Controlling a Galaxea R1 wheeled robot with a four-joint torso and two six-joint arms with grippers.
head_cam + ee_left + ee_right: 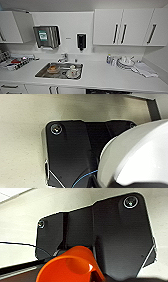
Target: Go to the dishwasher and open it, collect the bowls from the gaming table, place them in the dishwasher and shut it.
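In the left wrist view a pale whitish bowl (135, 154) looms large and close, hanging over the beige floor and the robot's dark base plate; my left gripper (125, 185) is shut on its rim. An orange bowl (70, 268) shows in the right wrist view, also off the ground, with my right gripper (100, 278) shut on it. In the head view the dishwasher (107, 91) is a dark strip under the counter's front edge, right of the sink. The gaming table is out of view.
A white counter (100, 75) runs across the head view. Its steel sink (42, 72) holds dishes. Stacked white dishes (125, 62) and a cloth (146, 70) lie at the right, clutter (17, 62) at the left. White wall cabinets (122, 27) hang above.
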